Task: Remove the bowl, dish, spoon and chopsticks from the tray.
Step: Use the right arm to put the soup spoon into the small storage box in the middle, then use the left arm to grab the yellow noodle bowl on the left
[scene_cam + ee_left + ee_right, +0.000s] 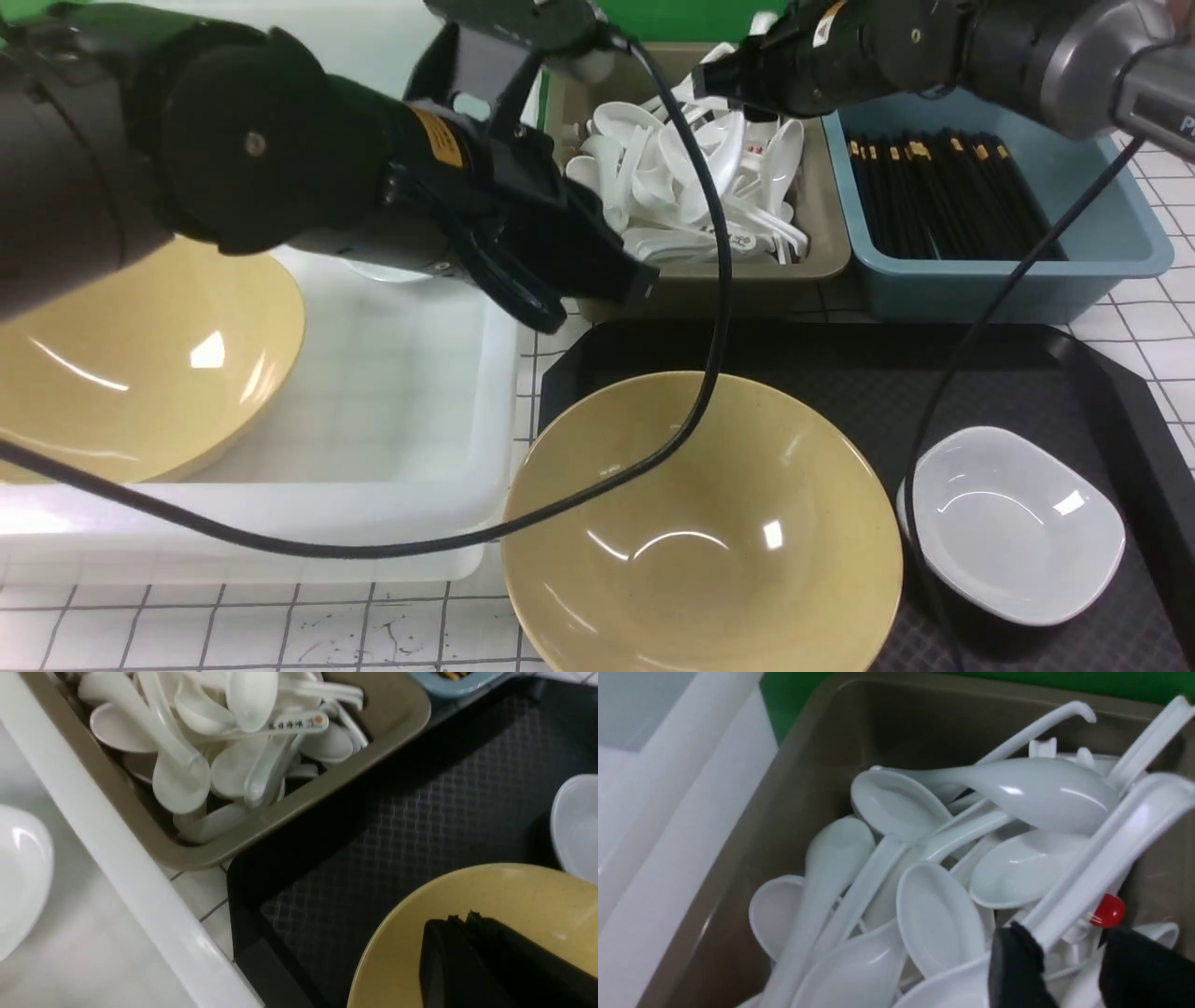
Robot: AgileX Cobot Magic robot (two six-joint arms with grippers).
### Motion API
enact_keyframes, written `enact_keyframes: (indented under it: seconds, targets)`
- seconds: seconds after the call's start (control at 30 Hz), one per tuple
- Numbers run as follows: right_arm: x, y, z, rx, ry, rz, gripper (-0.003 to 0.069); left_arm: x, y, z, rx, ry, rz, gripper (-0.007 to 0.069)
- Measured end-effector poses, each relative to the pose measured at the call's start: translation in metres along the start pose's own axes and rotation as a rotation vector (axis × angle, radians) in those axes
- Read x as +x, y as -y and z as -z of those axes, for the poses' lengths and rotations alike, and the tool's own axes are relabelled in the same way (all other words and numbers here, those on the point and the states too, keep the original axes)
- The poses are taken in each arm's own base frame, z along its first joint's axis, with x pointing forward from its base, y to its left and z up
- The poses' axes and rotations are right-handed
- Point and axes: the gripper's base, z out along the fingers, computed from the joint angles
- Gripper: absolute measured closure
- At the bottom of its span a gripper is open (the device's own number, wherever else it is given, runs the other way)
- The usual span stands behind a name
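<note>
Bowl (700, 560) cut off at near rim, dish (1018, 527) edge behind cable (936, 411)

left hand (460, 924) closed, right hand (1069, 952) parted

Crops at frame edges.
Bowl (747, 569) cut by front view's bottom edge; dish (577, 821) cut off in left wrist view.
</note>
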Motion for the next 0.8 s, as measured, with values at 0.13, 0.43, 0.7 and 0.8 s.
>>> enact_keyframes:
  seconds: [0.13, 0.43, 0.7, 0.8]
  targets:
    - [-0.014, -0.002, 0.022, 0.011, -0.080, 0.057, 0.0168, -0.007, 0.001, 0.006, 0.004, -0.016, -0.008, 0.0638]
    - [-0.031, -0.020, 0.094, -0.052, -0.330, 0.352, 0.0202, -0.038, 0.000, 0.017, -0.003, -0.106, -0.070, 0.0632]
    - [0.005, -0.044, 0.149, -0.171, -0.425, 0.427, 0.0575, -0.021, -0.001, -0.022, 0.045, -0.409, -0.084, 0.0483]
    - [0.022, -0.049, 0.177, -0.197, -0.447, 0.454, 0.0621, -0.015, -0.002, -0.038, 0.060, -0.455, -0.098, 0.0392]
